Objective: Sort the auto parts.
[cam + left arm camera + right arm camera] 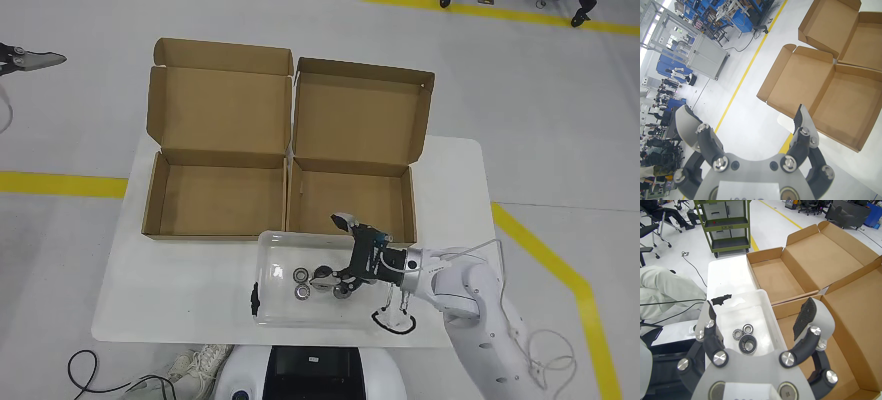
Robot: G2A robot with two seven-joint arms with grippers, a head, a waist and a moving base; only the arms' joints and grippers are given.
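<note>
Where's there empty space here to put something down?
The left box and right box are bare inside. The table corner beside the clear bin, near the left box, is bare. Crowded: inside the bin, bearings under the open right gripper.

My left fingers are spread wide, holding nothing. At one o'clock, two open cardboard boxes sit side by side on the white surface.

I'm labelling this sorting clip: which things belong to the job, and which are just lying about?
Job: bearings, black-rimmed ring, clear bin, left box, right box, right gripper.
Lying about: green cart, office chair.
</note>
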